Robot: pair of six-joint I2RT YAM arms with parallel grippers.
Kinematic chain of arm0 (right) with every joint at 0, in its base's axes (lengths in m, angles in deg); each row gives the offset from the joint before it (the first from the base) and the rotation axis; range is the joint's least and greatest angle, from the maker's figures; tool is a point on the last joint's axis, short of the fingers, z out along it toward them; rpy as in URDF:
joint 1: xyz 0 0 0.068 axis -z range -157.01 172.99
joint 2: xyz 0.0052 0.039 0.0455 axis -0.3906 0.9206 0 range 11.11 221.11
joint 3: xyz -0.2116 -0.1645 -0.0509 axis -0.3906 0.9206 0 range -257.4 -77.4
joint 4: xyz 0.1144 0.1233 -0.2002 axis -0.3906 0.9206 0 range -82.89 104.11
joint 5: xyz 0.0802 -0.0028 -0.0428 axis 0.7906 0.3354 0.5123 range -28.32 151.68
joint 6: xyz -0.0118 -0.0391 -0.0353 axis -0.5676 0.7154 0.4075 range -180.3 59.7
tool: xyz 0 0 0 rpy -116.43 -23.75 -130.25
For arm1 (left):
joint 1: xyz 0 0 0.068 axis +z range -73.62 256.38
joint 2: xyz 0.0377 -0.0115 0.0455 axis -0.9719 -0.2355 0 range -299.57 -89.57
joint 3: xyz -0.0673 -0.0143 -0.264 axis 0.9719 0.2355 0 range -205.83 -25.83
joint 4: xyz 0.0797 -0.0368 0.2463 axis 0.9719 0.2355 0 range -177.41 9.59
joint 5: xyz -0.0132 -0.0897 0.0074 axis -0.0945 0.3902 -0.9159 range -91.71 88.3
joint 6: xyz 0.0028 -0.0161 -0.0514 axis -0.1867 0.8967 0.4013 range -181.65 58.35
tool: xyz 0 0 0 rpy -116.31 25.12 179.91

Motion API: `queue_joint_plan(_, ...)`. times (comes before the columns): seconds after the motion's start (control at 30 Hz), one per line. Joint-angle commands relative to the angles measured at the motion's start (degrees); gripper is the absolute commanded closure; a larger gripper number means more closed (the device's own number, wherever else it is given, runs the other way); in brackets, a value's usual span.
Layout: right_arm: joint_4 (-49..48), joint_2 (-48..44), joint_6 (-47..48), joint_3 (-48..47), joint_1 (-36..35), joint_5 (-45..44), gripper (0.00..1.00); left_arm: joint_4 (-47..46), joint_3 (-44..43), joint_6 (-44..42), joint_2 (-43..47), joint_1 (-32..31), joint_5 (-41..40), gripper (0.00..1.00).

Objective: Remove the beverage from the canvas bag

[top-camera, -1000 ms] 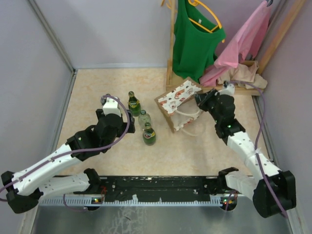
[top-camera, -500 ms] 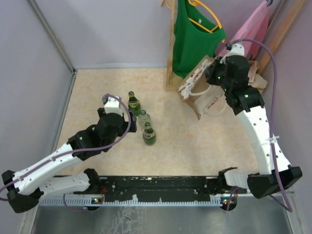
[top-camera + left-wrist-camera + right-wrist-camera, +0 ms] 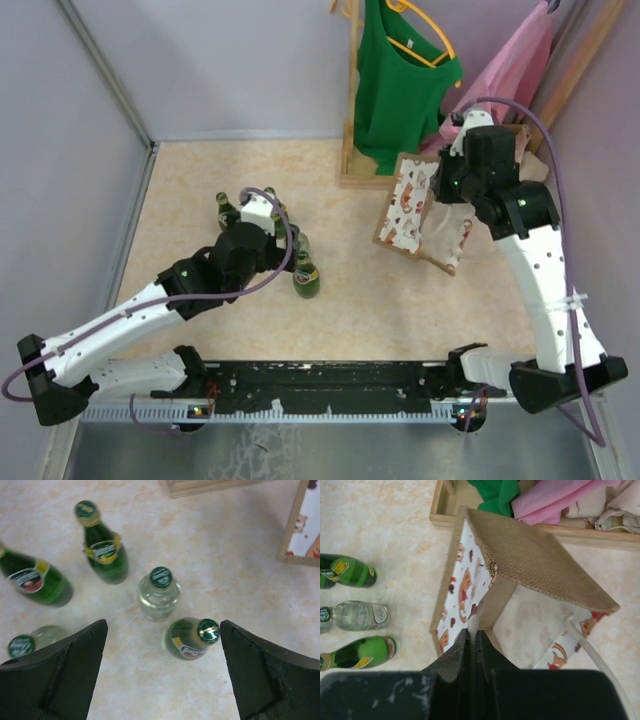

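- Pincer on my right arm (image 3: 437, 190), seen from above, is up off the worktop (image 3: 200, 180) beside the clothes rack (image 3: 353, 95). The canvas bag (image 3: 408, 205) hangs from it, tipped on its side. I judge I hold it that way to empty it or to show its inside.
- From above, my left pincer (image 3: 262, 207) hovers over the bottles (image 3: 307, 278). I can count only three of them here, since my arm hides the rest. One green shirt (image 3: 400, 80) and one pink garment (image 3: 505, 75) hang behind.
- Left wrist view: my left pincer (image 3: 162, 627) is spread wide and holds nothing, with one finger on either side of the group. That looks like lining up for a grab.
- In this view I count five bottles on the worktop, three green and two clear. The green Perrier bottle (image 3: 192, 639) is nearest the gap. All five are outside the bag, whose corner (image 3: 305, 525) shows at the right edge.
- Right wrist view: my right pincer (image 3: 471, 632) is pressed together on a white strip of the bag; I cannot tell whether it is handle or rim.
- One printed panel (image 3: 462, 592) and one burlap face (image 3: 540, 560) are in sight, and no bottle shows in the bag. To the left I count five bottles, three green and two clear.
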Motion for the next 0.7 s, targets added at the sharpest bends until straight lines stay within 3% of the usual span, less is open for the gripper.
queue_joint_plan(0.0, 0.5, -4.6, 2.3, -2.2, 0.2, -2.0, 1.0, -9.4, -2.1, -10.3, -3.9, 0.1, 15.6, 0.01)
queue_joint_plan(0.17, 0.0, -4.7, 1.7, -0.7, 0.2, -3.7, 1.0, -12.8, -5.9, -15.3, -10.8, -1.4, 28.2, 0.01)
queue_joint_plan(0.4, -0.5, -4.3, 1.1, 1.4, 0.2, -6.4, 1.0, -20.6, -11.3, -22.8, -16.8, -7.3, 30.3, 0.0)
queue_joint_plan(0.67, -1.2, -4.0, 0.5, 2.9, 0.2, -6.9, 1.0, -38.6, -4.0, -30.7, -16.9, -11.6, 33.7, 0.0)
